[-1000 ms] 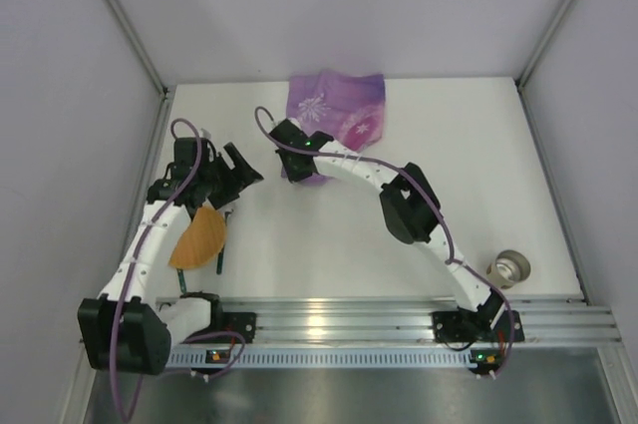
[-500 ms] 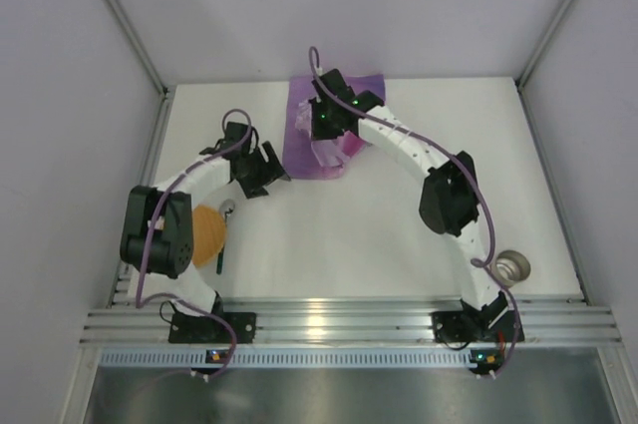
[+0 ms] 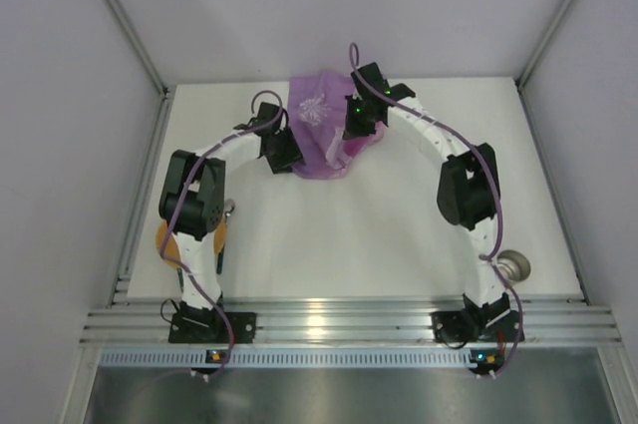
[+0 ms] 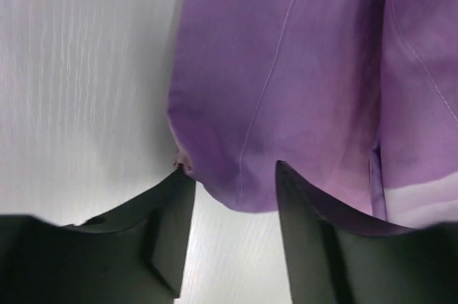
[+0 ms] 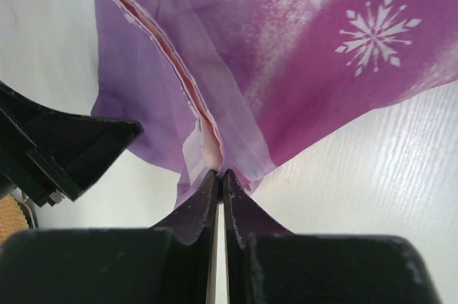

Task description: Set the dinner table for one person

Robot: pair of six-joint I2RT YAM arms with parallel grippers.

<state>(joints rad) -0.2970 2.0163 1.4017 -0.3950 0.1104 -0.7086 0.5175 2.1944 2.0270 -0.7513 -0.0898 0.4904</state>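
**A:** What do we get from the overhead view?

**B:** The white counter (image 3: 399, 234), our dinner table, fills the floor of the cell. One purple placemat (image 3: 321, 115) lies bunched at its far middle. The left end effector (image 3: 286, 152) is at the mat's near left corner and the right end effector (image 3: 356, 132) is on its right side. We judge that each takes a side so the mat can be drawn out flat.

**A:** And the rest of the setting?

**B:** One orange plate (image 3: 162, 240) lies near left, half hidden under the left arm. One dark-handled utensil (image 3: 228, 209) is just beside it; we cannot tell whether it is a spoon or a fork. One small cup (image 3: 512, 266) sits near right, well apart from the mat. We take it that they are parked at the sides to leave the middle for the mat.

**A:** What about the left wrist view?

**B:** The two fingers (image 4: 168, 239) stand apart. The mat's hemmed corner lies right at their mouth, not pinched.

**A:** And the right wrist view?

**B:** There the two fingers (image 5: 204, 204) are pressed together on a raised fold of the placemat, snowflake print facing up. The fold rides up off the counter, which we think is why the mat looks crumpled from above.
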